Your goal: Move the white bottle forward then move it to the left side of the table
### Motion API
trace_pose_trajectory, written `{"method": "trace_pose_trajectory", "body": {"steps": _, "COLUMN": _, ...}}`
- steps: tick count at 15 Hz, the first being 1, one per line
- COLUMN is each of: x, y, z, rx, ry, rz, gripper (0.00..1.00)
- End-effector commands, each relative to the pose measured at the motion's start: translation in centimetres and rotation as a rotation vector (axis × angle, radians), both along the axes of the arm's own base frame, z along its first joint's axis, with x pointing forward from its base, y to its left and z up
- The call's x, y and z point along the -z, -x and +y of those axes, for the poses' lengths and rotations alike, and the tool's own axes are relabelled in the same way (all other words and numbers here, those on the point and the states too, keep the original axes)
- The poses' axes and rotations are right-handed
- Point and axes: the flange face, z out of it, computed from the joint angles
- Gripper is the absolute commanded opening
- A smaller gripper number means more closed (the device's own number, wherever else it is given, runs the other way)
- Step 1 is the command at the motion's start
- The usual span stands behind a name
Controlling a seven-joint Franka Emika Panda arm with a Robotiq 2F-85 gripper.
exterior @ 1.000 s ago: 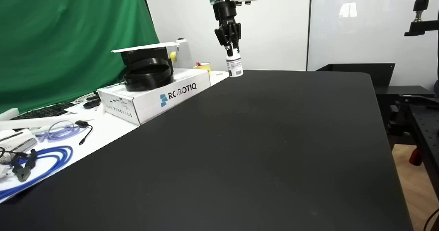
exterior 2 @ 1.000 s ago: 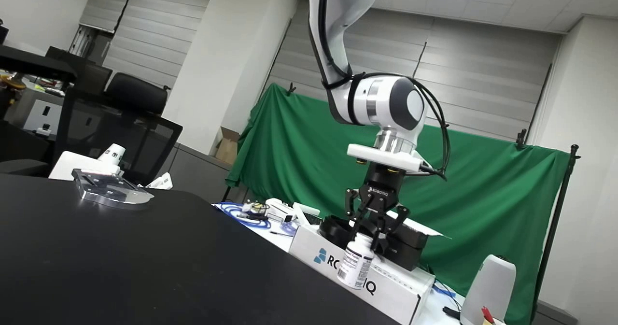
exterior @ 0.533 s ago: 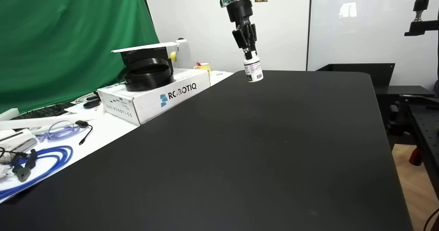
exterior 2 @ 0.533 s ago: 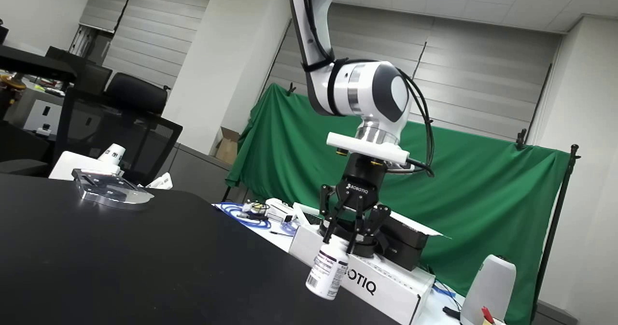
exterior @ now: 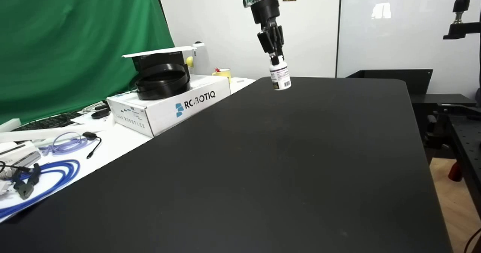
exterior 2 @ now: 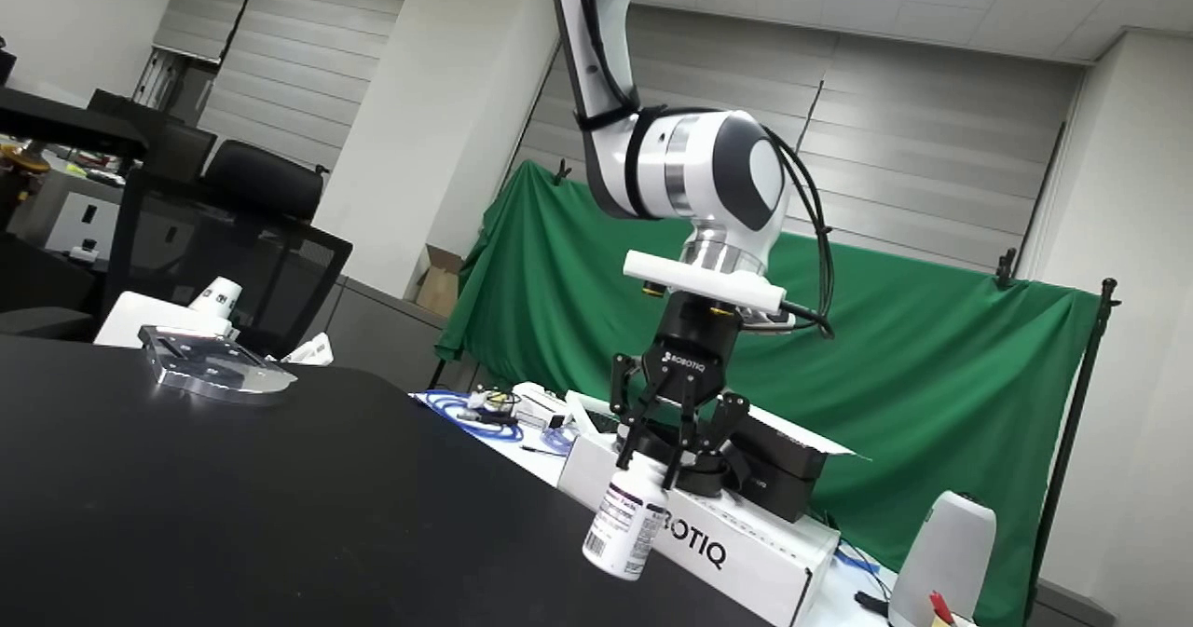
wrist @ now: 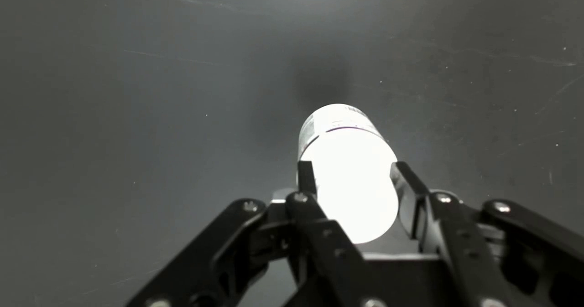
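Observation:
The white bottle, small with a printed label, hangs slightly tilted from my gripper. It shows in both exterior views [exterior: 280, 76] [exterior 2: 623, 526] and in the wrist view [wrist: 356, 184], where its top is overexposed. My gripper [exterior: 278, 59] is shut on the bottle's cap and neck end, with one finger on each side; this shows in an exterior view [exterior 2: 647, 474] and in the wrist view [wrist: 350, 163]. The black table [exterior: 285, 162] lies below; it also shows in an exterior view [exterior 2: 326, 515] and the wrist view [wrist: 137, 138]. The bottle is held above it, near the far end.
A white box with blue and black lettering [exterior: 188, 108], topped by black round parts [exterior: 163, 82], stands beside the table on a white surface with cables [exterior: 67, 170]. A clear plastic piece [exterior 2: 219, 366] lies at the table's edge. Small yellow bits show on and just behind the box.
The gripper and bottle have moved away from the white box and further over the table, with a little more tilt. Most of this was in the first half second; the last shift is small.

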Motion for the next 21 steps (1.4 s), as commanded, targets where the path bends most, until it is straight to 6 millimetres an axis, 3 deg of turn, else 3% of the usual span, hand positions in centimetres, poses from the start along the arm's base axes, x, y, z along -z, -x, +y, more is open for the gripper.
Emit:
{"method": "trace_pose_trajectory", "body": {"steps": 1, "x": 1.8, "y": 2.2, "z": 0.6, "rx": -0.002, "ry": -0.019, "rz": -0.025, "gripper": 0.19}}
{"method": "trace_pose_trajectory", "body": {"steps": 7, "x": 6.6, "y": 6.6, "z": 3.3, "rx": -0.037, "ry": -0.018, "rz": -0.129, "gripper": 0.19}}
{"method": "trace_pose_trajectory", "body": {"steps": 12, "x": 8.3, "y": 9.7, "z": 4.6, "rx": -0.058, "ry": -0.025, "rz": -0.171, "gripper": 0.19}}
{"method": "trace_pose_trajectory", "body": {"steps": 13, "x": 8.3, "y": 10.1, "z": 4.8, "rx": -0.058, "ry": -0.026, "rz": -0.173, "gripper": 0.34}}
{"method": "trace_pose_trajectory", "body": {"steps": 14, "x": 8.3, "y": 10.4, "z": 4.9, "rx": -0.061, "ry": -0.027, "rz": -0.175, "gripper": 0.69}}
{"method": "trace_pose_trajectory", "body": {"steps": 15, "x": 8.2, "y": 10.7, "z": 4.9, "rx": -0.061, "ry": -0.025, "rz": -0.177, "gripper": 0.70}}
{"method": "trace_pose_trajectory", "body": {"steps": 19, "x": 7.3, "y": 11.2, "z": 4.8, "rx": -0.067, "ry": -0.020, "rz": -0.175, "gripper": 0.95}}
{"method": "trace_pose_trajectory", "body": {"steps": 21, "x": 6.4, "y": 11.1, "z": 4.7, "rx": -0.064, "ry": -0.003, "rz": -0.177, "gripper": 1.00}}
